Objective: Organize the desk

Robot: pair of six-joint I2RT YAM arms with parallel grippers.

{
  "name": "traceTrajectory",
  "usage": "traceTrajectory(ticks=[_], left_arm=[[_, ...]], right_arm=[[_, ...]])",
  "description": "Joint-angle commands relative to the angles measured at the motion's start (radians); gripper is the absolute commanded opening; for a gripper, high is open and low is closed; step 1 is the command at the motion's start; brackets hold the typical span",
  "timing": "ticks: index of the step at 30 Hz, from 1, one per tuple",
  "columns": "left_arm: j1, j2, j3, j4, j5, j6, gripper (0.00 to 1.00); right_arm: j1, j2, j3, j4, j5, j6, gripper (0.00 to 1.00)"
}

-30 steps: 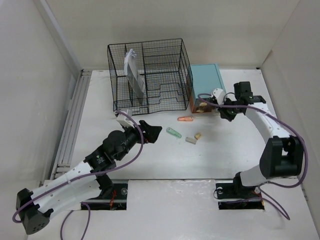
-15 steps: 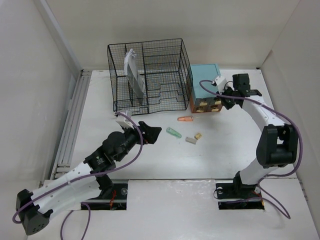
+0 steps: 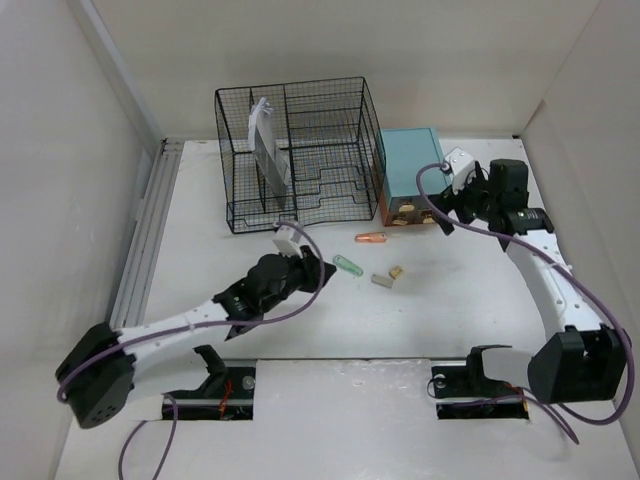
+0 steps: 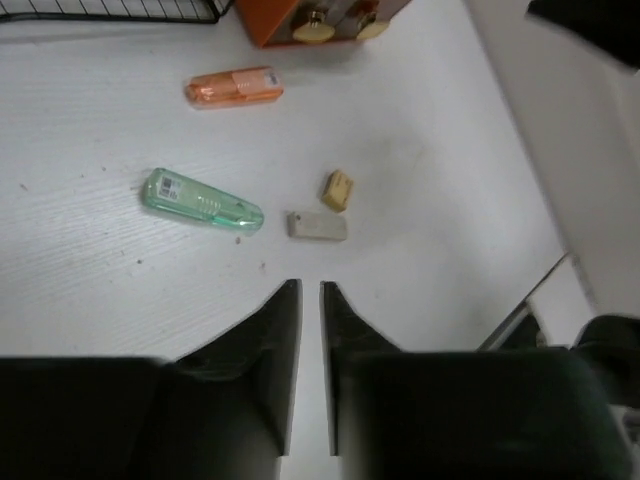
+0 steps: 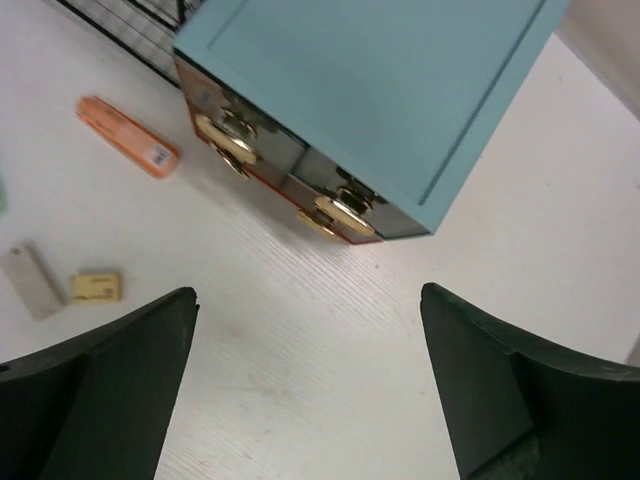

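Observation:
On the white desk (image 3: 300, 320) lie four small items: a green translucent stick (image 3: 348, 265) (image 4: 201, 201), an orange one (image 3: 370, 238) (image 4: 234, 86) (image 5: 128, 135), a grey block (image 3: 381, 281) (image 4: 317, 226) and a small yellow piece (image 3: 396, 271) (image 4: 337, 190). My left gripper (image 3: 325, 268) (image 4: 310, 286) hovers just left of the green stick. Its jaws are nearly together and nothing is between them. To the right of the teal box (image 3: 410, 165) (image 5: 370, 90), my right gripper (image 3: 452, 205) (image 5: 307, 292) is wide open over bare desk, facing the gold drawer knobs (image 5: 345, 212).
A black wire-mesh rack (image 3: 295, 150) holding an upright grey-white item (image 3: 268, 150) stands at the back, touching the teal box's left side. White walls bound the desk on the left, back and right. A metal rail (image 3: 145, 235) runs along the left edge.
My left arm has reached right toward the green stick and its jaws have closed down. My right gripper has risen from the drawer fronts and opened wide.

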Motion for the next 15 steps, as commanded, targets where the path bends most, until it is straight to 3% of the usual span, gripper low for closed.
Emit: traceTrajectory(ticks=[1,3,5,7,10,12,15], left_arm=[[0.0,0.142,0.073,0.176,0.094,-0.004,0.13],[0.0,0.266,0.13,0.231,0.139,-0.004,0.61],[0.0,0.329,0.159,0.273,0.171,-0.014,0.76],[0.0,0.401,0.182,0.332,0.212,-0.014,0.84],[0.011,0.482,0.205,0.437,0.263,-0.014,0.84],[0.02,0.553,0.236,0.486,0.306,-0.037,0.74],[0.02,0.617,0.271,0.511,0.34,-0.046,0.48]], right_arm=[[-0.017,0.029,-0.02,0.017,-0.099,0.142,0.96],[-0.049,0.052,-0.033,0.034,-0.169,0.274,0.82],[-0.111,0.063,-0.07,0.101,-0.234,0.401,0.74],[-0.157,0.086,-0.122,0.166,-0.344,0.462,0.59],[-0.198,0.149,-0.172,0.23,-0.523,0.574,0.5],[-0.233,0.215,-0.187,0.282,-0.656,0.613,0.48],[-0.243,0.284,-0.187,0.321,-0.76,0.629,0.51]])
